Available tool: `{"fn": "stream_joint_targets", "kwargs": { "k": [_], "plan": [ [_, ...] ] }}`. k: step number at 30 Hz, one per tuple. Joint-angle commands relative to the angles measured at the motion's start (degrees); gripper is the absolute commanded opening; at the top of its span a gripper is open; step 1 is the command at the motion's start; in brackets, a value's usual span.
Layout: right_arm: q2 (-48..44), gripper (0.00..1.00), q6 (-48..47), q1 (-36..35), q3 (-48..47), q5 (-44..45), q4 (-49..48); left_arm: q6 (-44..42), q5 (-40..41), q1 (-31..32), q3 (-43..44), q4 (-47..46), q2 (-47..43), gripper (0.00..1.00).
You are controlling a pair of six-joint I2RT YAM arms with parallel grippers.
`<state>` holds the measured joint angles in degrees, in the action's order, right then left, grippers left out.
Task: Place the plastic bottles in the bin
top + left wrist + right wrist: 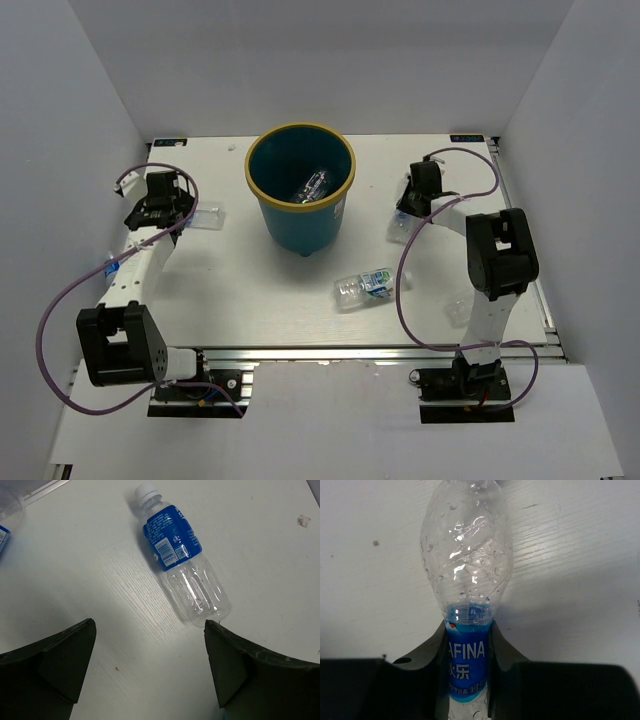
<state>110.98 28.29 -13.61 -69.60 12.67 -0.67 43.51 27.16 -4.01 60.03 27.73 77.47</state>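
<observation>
A white table carries the round teal bin, which stands upright at the far centre between the two arms. One clear bottle in the bin lies on its floor.

On the left, the left gripper hangs over the tabletop with its jaws spread wide and nothing between them. Just beyond its fingertips, the white-capped bottle with a blue label lies flat, its base close to one finger and its cap pointing away.

On the right, the right gripper is clamped on the blue-labelled middle of a crumpled clear bottle. That bottle's droplet-speckled end juts out past the fingers just above the table, well to the right of the bin.

A green-and-white-labelled bottle lies on its side in the open, in front of the bin and apart from both grippers.

A sliver of what may be another bottle shows at the edge of the left wrist view.
</observation>
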Motion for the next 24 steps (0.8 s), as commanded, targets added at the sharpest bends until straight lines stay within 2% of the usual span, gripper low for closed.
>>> {"fn": "stream_joint_targets", "kwargs": {
  "k": [1,6,8,12,15,17,24],
  "plan": [
    [-3.0,0.12,-3.3,0.0,-1.3,-2.1,-3.2,1.8,1.1,-0.4,-0.1,-1.4,-4.8,0.98],
    [-13.2,0.12,-11.2,-0.8,-9.9,-10.0,-4.2,0.5,1.3,-0.6,0.0,-1.3,-4.6,0.98],
    [-17.6,0.13,-13.6,-2.4,-12.3,-15.2,-5.9,0.6,1.5,-0.8,-0.5,-1.4,-4.5,0.98],
    [-21.9,0.17,-18.9,-7.2,-17.2,-18.6,-9.9,0.0,0.2,-1.6,-1.7,-2.9,-4.4,0.98],
    [-21.9,0.2,-20.0,-11.9,-20.4,-20.7,-11.8,-0.3,-0.6,-2.1,-1.8,-3.0,-3.8,0.98],
    [-20.0,0.26,-18.5,-13.4,-22.7,-25.0,-12.7,-0.3,-1.1,-2.5,-2.0,-3.0,-3.2,0.98],
    [-11.0,0.42,-15.9,-20.8,-31.4,-30.4,-10.3,0.1,-4.7,-3.7,-1.9,-4.6,-0.4,0.98]
  ]
}}
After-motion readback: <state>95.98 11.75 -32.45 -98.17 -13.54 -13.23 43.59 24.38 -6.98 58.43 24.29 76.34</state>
